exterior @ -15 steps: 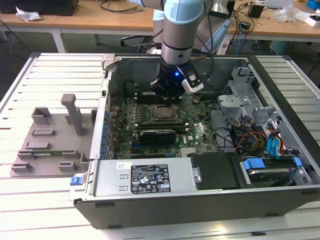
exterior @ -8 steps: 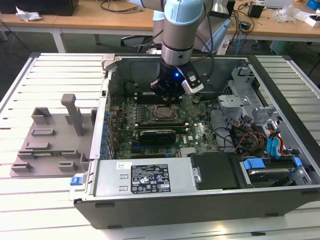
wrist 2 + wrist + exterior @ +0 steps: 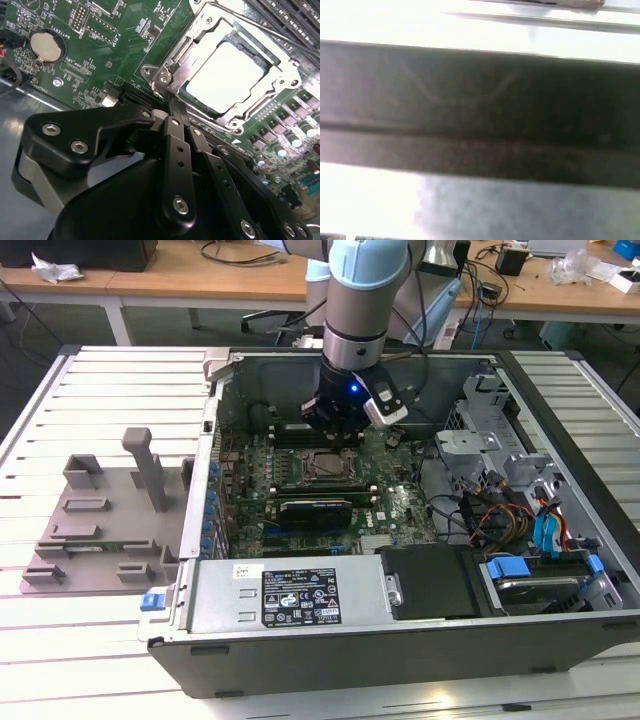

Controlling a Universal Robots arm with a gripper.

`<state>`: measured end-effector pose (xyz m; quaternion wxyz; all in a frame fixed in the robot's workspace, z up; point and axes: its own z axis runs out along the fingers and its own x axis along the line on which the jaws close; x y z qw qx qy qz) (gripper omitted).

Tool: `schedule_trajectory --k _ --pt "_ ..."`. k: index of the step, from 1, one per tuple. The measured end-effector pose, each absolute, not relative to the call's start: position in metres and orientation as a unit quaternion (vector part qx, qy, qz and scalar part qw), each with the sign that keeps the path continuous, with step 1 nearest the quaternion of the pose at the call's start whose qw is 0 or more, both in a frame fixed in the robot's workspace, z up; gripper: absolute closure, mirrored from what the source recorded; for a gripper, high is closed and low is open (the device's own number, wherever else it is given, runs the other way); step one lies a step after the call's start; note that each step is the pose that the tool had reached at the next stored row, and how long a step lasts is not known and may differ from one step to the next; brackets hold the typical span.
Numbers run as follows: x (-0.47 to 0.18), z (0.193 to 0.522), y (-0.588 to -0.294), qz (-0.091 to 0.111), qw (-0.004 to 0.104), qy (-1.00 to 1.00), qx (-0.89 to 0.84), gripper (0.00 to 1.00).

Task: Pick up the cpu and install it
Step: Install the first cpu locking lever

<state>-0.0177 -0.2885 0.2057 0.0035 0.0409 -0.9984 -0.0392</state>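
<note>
The cpu, a flat square chip with a bright silvery top, lies inside the metal socket frame on the green motherboard. In the exterior view the cpu sits in the middle of the board, inside the open computer case. My gripper hangs just above the board, beside the socket's far edge. In the second wrist view my gripper has its black fingers drawn together, with the tips at the socket frame's corner and nothing between them. It is shut and apart from the cpu.
A grey plastic fixture tray lies outside the case on the exterior view's left. Case walls ring the board. Drive bays and cable bundles crowd the exterior view's right. A black card stands near the socket. A coin battery sits on the board.
</note>
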Motion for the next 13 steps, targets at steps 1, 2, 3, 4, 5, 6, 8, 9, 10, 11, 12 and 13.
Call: schedule_trajectory --k 1,2,3,4,5,6,8,9,10,11,12,13 --pt "-0.018 0.207 -0.288 -0.039 0.003 -0.998 0.041 0.89" --pt "-0.018 0.209 -0.288 -0.039 0.003 -0.998 0.041 0.89" --pt "-0.018 0.210 -0.289 -0.037 0.003 -0.998 0.041 0.89" --pt "-0.018 0.211 -0.289 -0.034 0.003 -0.999 0.041 0.89" --pt "-0.018 0.212 -0.290 -0.031 0.003 -0.999 0.041 0.89" --pt "-0.018 0.212 -0.291 -0.025 0.003 -0.999 0.041 0.89" --pt "-0.018 0.212 -0.293 -0.014 0.004 -0.999 0.041 0.89" --pt "-0.018 0.212 -0.294 -0.008 0.004 -0.999 0.041 0.89" --pt "-0.019 0.212 -0.295 0.000 0.004 -0.999 0.041 0.89" --pt "-0.019 0.212 -0.297 0.005 0.004 -0.999 0.041 0.89" --pt "-0.019 0.212 -0.298 0.010 0.004 -0.999 0.041 0.89" --pt "-0.019 0.212 -0.300 0.016 0.005 -0.999 0.041 0.89"
